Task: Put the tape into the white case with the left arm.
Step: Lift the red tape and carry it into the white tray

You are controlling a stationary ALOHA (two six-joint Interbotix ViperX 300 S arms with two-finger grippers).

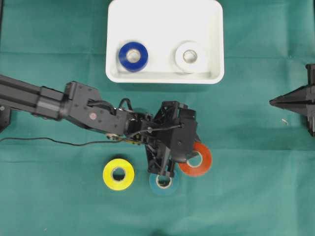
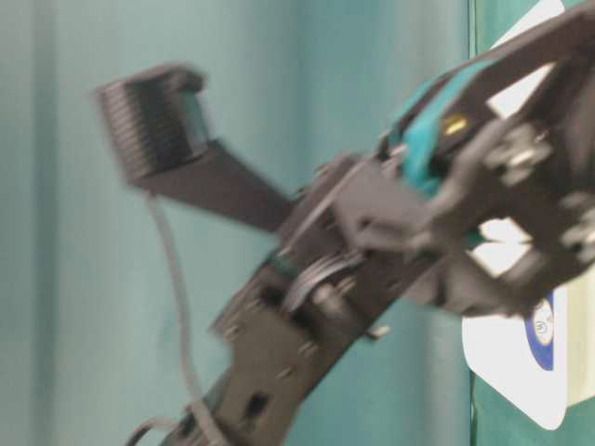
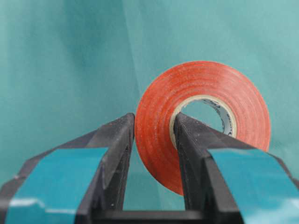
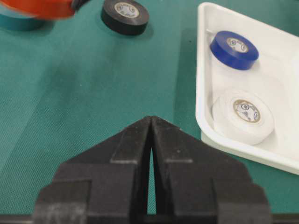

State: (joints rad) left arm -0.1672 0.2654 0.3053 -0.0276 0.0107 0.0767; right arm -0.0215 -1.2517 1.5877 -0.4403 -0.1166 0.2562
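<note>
My left gripper (image 3: 154, 154) is clamped on the red roll's (image 3: 205, 121) wall, one finger through its core, ready to carry it to the case (image 1: 165, 76); the right gripper (image 4: 150, 140) is parked, closed.

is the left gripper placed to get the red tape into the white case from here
Probably yes: the left gripper is shut on the red tape, and nothing stands between it and the white case, which has free floor between two rolls.

Between the left pincer (image 1: 189, 164) and the white case (image 1: 165, 76) lies open green tabletop (image 1: 246, 123). Inside the case, the blue roll (image 1: 133, 56) and white roll (image 1: 191, 56) sit apart, with bare floor between them. The yellow roll (image 1: 118, 174) and teal roll (image 1: 164, 184) crowd the near side. The right pincer (image 1: 271, 102) stands well off.
</note>
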